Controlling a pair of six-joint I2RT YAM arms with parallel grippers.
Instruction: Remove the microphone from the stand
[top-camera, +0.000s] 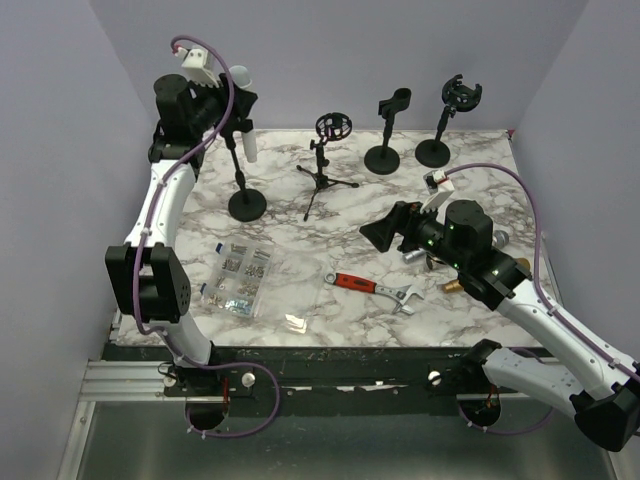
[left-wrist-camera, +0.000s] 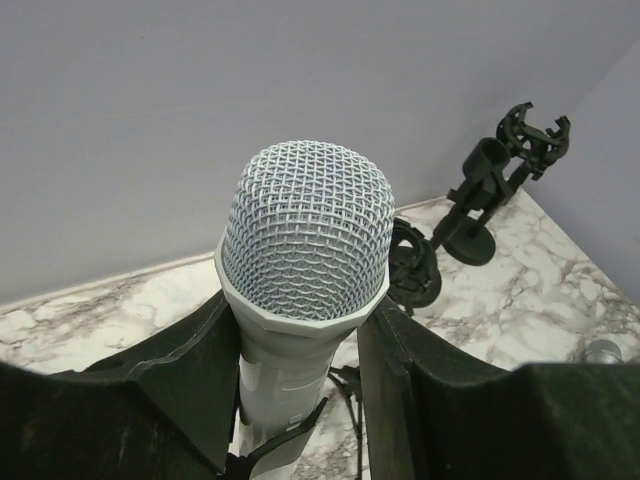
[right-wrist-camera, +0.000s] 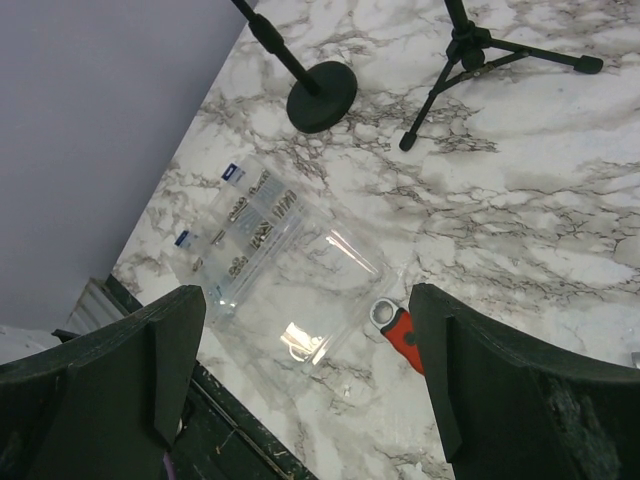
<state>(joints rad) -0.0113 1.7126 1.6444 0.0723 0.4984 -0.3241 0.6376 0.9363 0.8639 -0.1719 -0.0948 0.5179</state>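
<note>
A silver microphone with a mesh head sits in the clip of a black round-base stand at the table's back left. My left gripper is shut on the microphone's body just under the head, one finger on each side, and shows in the left wrist view. My right gripper is open and empty above the middle of the table, and the right wrist view shows it over the table's near part.
A tripod stand with a shock mount and two more round-base stands line the back. A clear screw box, a red-handled wrench and another silver microphone lie on the marble.
</note>
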